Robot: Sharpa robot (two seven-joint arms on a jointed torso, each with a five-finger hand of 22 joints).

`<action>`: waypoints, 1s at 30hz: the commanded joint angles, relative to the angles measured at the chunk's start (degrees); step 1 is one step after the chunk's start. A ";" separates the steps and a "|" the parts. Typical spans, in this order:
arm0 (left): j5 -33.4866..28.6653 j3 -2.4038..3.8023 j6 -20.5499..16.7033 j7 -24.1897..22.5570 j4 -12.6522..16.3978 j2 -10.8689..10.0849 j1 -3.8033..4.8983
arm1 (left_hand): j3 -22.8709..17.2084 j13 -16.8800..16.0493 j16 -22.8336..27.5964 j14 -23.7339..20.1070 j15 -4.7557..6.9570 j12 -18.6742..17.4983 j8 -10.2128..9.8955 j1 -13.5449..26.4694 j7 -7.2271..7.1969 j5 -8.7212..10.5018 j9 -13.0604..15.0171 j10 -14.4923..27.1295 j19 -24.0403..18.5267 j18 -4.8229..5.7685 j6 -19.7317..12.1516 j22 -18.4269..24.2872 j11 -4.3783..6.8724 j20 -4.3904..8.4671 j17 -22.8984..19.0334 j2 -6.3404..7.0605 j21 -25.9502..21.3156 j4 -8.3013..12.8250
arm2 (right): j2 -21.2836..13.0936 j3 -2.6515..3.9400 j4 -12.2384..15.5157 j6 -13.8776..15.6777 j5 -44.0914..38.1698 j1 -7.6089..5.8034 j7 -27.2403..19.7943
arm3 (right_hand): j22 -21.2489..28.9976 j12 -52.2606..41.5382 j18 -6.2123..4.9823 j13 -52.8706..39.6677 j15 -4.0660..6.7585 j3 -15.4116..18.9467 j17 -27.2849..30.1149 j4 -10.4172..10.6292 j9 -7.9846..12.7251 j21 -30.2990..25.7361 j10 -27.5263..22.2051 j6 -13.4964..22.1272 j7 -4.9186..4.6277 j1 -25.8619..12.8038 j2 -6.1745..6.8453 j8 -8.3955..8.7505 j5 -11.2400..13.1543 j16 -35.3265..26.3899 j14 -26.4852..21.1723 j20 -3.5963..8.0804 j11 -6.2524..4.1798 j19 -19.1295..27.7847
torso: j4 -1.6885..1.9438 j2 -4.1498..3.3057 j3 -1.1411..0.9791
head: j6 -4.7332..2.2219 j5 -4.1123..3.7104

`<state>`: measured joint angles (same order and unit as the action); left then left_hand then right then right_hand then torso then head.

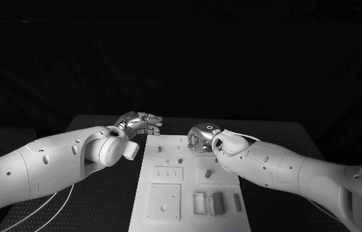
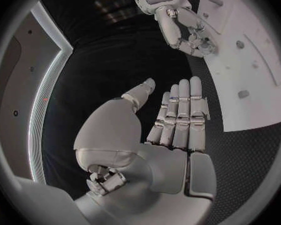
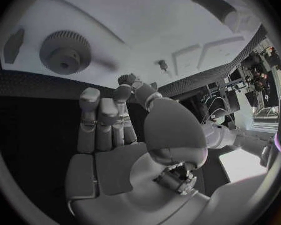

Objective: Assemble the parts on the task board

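Head view, left to right. Left hand (image 1: pixel 140 122) sits at centre-left of the frame, over the black table (image 1: pixel 98 200) just off the far left corner of the task board (image 1: pixel 151 211). The left wrist view shows its fingers (image 2: pixel 181 112) straight and side by side, thumb apart, nothing held: open, idle.

The board runs as a long white plate from frame centre down to the bottom edge, long axis toward the robot. Small grey parts lie on it: pegs near the middle (image 1: pixel 207 174) and a dark bar (image 1: pixel 218 202) in the lower right tray.

Right hand (image 1: pixel 202 136) is over the board's far end, just right of centre, fingers curled downward. In the right wrist view its fingertips (image 3: pixel 127 80) point at the board near a small peg (image 3: pixel 162 64), with a gear (image 3: pixel 65 52) off to one side. No part seen in its hold; it reads as mostly closed.

Judgement: the right hand is nearer the work, and the peg lies just ahead of its fingertips.
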<state>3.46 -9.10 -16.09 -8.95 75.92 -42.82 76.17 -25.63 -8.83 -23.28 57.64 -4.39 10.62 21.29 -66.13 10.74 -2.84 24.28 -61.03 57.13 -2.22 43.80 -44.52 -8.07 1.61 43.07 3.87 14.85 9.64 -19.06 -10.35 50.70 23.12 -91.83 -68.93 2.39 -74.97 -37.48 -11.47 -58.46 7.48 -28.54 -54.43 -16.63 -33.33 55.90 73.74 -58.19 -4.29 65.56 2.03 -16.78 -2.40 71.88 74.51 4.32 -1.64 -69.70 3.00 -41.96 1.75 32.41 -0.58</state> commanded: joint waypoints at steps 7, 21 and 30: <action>0.30 0.06 0.49 -0.77 -0.26 0.59 0.08 | -0.19 -0.08 0.37 0.31 0.05 -0.46 -0.12 0.61 0.10 -0.38 -0.11 -0.29 0.25 -1.02 -0.20 -0.12 -0.22 -0.22 0.17 0.12 -0.43 0.46 | 2.24 0.01 -2.68 7.53 -0.95 -0.01 1.46 | -1.25 0.55 -3.53 -0.08 0.31 -0.58 -0.09 -0.11 -0.02 0.37 0.38 -0.84 -0.49 0.27 -0.07 0.00 -0.33 0.42 -0.17 0.29 -0.01 0.24 | 0.10 -0.10 0.01 | -0.69 -0.18; 0.37 0.06 0.16 -0.81 0.12 0.86 0.94 | -0.33 -0.12 0.64 0.23 -0.01 -0.54 -0.08 0.73 0.08 -0.38 -0.13 -0.36 0.15 -0.99 -0.18 -0.17 -0.21 -0.26 0.32 0.15 -0.54 0.65 | 5.61 0.01 -6.38 8.46 -1.70 0.03 1.54 | -1.23 0.76 -3.53 -0.11 0.29 -0.85 -0.14 -0.10 0.06 0.55 0.51 -0.84 -0.52 0.36 0.12 0.12 -0.33 0.47 -0.20 0.30 0.01 0.26 | 1.06 -0.73 0.37 | -1.57 -0.61; 0.50 0.06 0.01 -0.83 0.41 1.04 1.76 | -0.41 -0.14 0.81 0.18 -0.04 -0.60 -0.05 0.80 0.06 -0.38 -0.14 -0.41 0.09 -0.98 -0.16 -0.20 -0.20 -0.29 0.41 0.18 -0.62 0.78 | 6.30 0.01 -6.66 8.05 -1.83 0.03 1.42 | -1.21 0.85 -3.53 -0.13 0.28 -0.97 -0.16 -0.10 0.09 0.63 0.58 -0.85 -0.52 0.40 0.21 0.18 -0.33 0.50 -0.20 0.30 0.02 0.28 | 1.68 -1.40 0.77 | -1.86 -0.98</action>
<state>3.53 -9.08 -16.19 -9.01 76.11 -41.93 77.78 -26.05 -8.91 -22.85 57.64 -4.39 10.37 21.29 -65.90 10.74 -2.84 24.24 -61.21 57.13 -2.51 43.80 -44.63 -8.25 1.61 43.43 4.10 14.62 10.06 -12.92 -10.34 44.13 30.78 -92.77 -68.90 3.69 -74.97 -36.81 -11.47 -58.50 7.42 -29.15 -54.53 -16.65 -33.22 56.35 73.75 -58.19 -4.30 65.55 2.04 -16.52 -2.39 72.08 74.50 4.49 -1.64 -69.45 4.40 -43.02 2.34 30.62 -1.42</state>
